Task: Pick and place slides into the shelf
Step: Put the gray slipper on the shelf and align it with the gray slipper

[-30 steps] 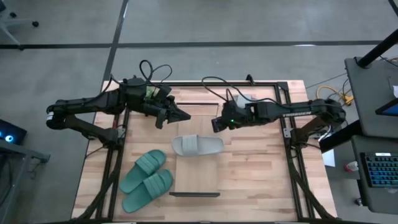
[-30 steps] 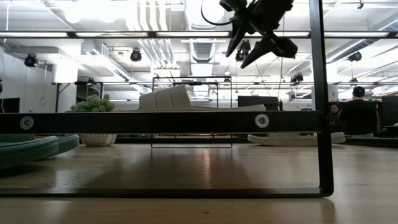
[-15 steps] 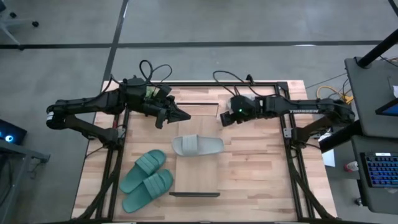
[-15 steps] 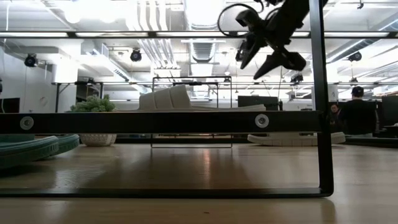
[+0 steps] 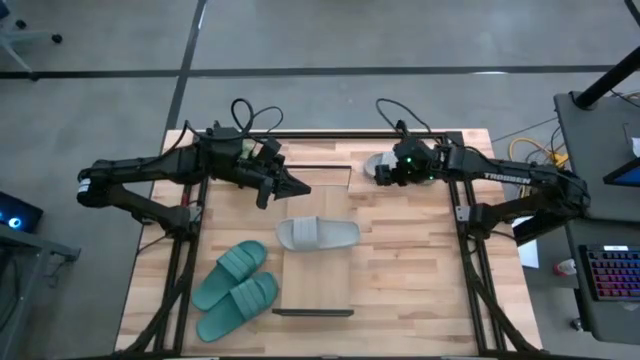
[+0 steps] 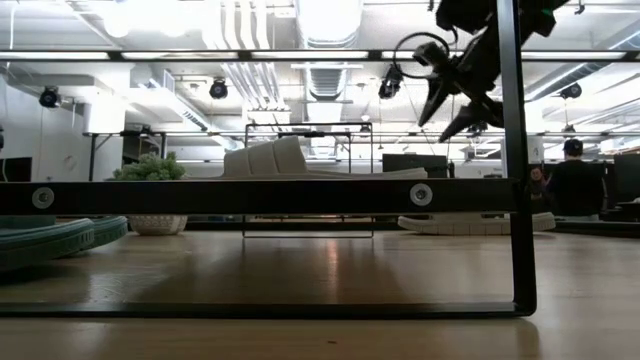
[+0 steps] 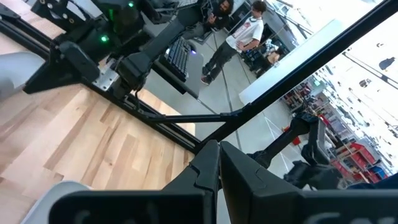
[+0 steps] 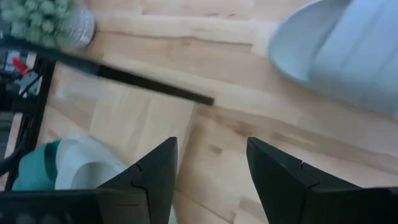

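One light grey slide (image 5: 317,234) lies sole-down on the shelf (image 5: 318,285), a narrow plank with black end frames. A second grey slide (image 5: 374,162) lies flat on the table near the far edge; the low view shows that slide (image 6: 470,222) too. The teal pair (image 5: 235,290) lies at the near left. My right gripper (image 5: 384,175) hangs open above the second grey slide (image 8: 342,50) and touches nothing. My left gripper (image 5: 300,188) is shut and empty, held high left of the shelf's far end.
The table's black frame rails (image 5: 462,215) run along both sides and the far edge. The frame's bar (image 6: 260,196) and post (image 6: 512,150) cross the low view. A potted plant (image 6: 152,200) stands beyond. Bare wood (image 5: 410,260) lies right of the shelf.
My right gripper has gone from beside the shelf's far end toward the table's right and far edges, sinking slightly, and now hangs over the second grey slide. Its fingers have stayed open. The slides have not moved.
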Motion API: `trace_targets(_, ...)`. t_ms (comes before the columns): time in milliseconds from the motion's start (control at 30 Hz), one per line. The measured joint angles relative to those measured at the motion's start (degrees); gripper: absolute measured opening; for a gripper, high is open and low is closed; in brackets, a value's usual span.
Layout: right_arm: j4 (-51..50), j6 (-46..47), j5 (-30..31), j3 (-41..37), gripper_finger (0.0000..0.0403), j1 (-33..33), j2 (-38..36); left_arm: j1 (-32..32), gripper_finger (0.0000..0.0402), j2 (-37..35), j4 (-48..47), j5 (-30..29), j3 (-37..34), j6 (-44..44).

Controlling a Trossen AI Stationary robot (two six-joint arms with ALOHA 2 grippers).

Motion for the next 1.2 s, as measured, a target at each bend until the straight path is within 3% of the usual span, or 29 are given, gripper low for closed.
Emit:
trace_targets(400, 0.0, 0.1, -1.6, -5.7, 0.0185, -8.8, -1.0, 0.1, 0.0000, 0.2, 0.0, 0.0, 0.0, -0.1)
trace_targets(833, -1.3, -1.6, -1.0, -5.9, 0.0185, -15.6, -0.8, 0.0, 0.0000, 0.2, 0.0, 0.3, 0.0, -0.1)
trace_targets(1200, -3.2, -5.0, -2.6, -5.9, 0.0185, -17.1, 5.3, 0.0, 0.0000, 0.2, 0.0, 0.8, 0.0, -0.1)
